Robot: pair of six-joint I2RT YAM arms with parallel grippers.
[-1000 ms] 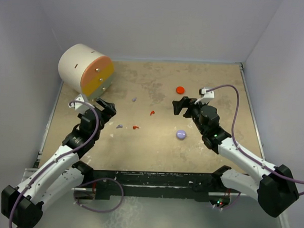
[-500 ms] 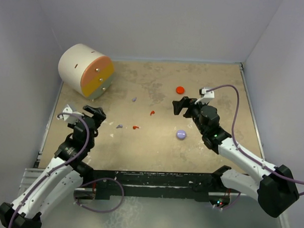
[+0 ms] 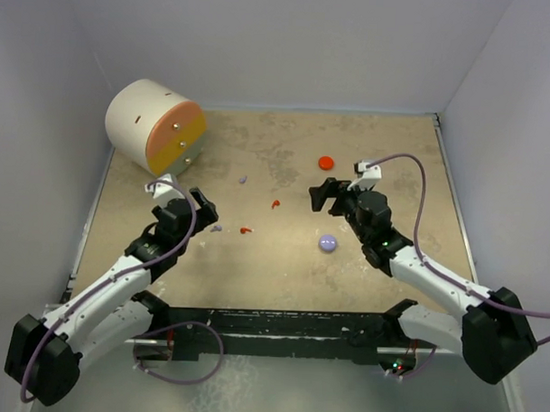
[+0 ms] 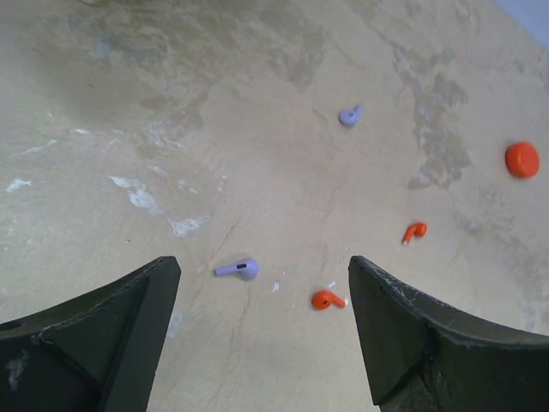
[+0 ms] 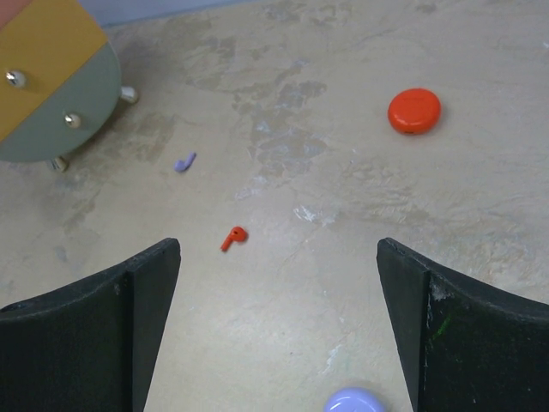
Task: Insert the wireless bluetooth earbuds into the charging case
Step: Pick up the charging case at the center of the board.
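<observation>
Four earbuds lie loose on the table. In the top view a lavender earbud (image 3: 216,228) and a red earbud (image 3: 245,230) lie just right of my left gripper (image 3: 207,211). Another red earbud (image 3: 276,204) and another lavender earbud (image 3: 243,180) lie farther out. The red case (image 3: 326,162) and the lavender case (image 3: 328,243) sit closed near my right gripper (image 3: 319,195). In the left wrist view my left gripper (image 4: 264,266) is open above the lavender earbud (image 4: 240,269) and the red earbud (image 4: 326,299). My right gripper (image 5: 278,249) is open and empty; a red earbud (image 5: 232,238) lies ahead of it and the lavender case (image 5: 354,401) lies below it.
A large cream cylinder (image 3: 156,127) with an orange and grey-green face and metal studs stands at the back left. Grey walls enclose the table on three sides. The black arm mount (image 3: 271,328) runs along the near edge.
My left gripper pulled back to the left, then swung forward and right, and now hangs over the near lavender and red earbuds. My right arm shifted only slightly.
</observation>
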